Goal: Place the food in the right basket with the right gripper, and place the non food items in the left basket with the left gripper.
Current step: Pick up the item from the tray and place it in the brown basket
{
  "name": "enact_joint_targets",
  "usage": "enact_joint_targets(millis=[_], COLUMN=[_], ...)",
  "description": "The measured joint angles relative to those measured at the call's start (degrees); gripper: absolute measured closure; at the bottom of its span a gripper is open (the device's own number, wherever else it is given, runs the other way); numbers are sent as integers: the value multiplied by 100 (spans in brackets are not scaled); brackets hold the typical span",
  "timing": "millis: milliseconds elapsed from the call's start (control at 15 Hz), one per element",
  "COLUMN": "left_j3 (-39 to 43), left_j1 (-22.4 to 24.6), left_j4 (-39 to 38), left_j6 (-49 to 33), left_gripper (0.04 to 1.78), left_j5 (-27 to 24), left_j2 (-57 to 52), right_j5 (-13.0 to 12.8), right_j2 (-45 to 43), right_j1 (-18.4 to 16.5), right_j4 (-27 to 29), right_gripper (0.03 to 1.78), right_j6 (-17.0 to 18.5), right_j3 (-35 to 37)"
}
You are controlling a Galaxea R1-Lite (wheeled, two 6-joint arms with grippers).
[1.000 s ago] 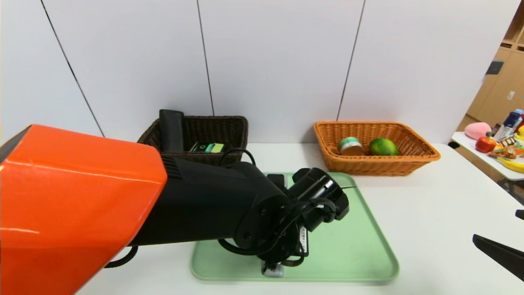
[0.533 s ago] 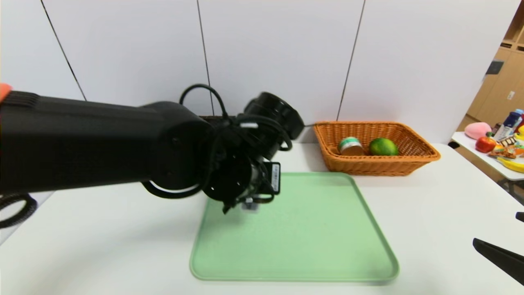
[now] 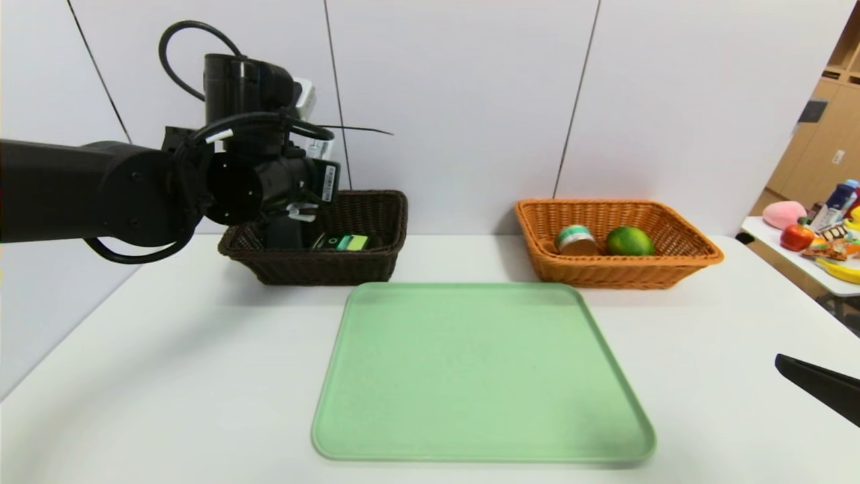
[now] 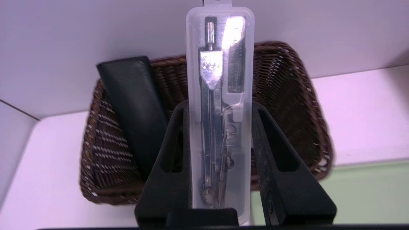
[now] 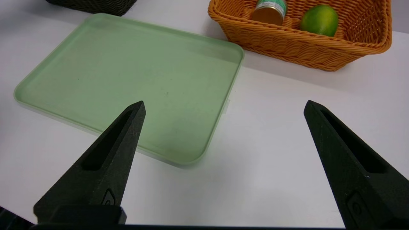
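While the left basket sits directly below it, the left gripper pinches the clear compass case, long axis along its fingers. Inside that basket, a black pouch leans, possibly obstructing. Well right of the basket, the right gripper rests wide open, empty.

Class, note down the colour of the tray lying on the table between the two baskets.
The tray is plain pale green, with no pattern; the head view shows it best.
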Motion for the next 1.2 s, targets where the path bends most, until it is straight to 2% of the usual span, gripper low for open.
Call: enact_joint_targets(millis=[200,400,533,733,1000,1200], left_j3=[349,417,412,397,328,285], left_j1=[407,510,529,529,535,546], left_j4=[-945,-1655,-2011,-2232,-2232,-2263], left_j6=[174,210,356,441,457,417], left_gripper=[125,125,125,125,125,93], left_j5=[-165,-206,-239,-322,-335,-339], left_j2=[315,816,1102,1412,1620,1670], right_j5=[0,-2,2,5,0,2], right_j2=[63,127,215,441,627,690], right_j1=[-33,-63,-105,-127,-129,-129], right_j4=[0,-48,-341,-1030,-1124,-1124], right_gripper=[10,10,10,10,10,10], right_j6=[-10,-7,0,0,0,0], right_j3=[-29,-88,-135,-154,-184,-221])
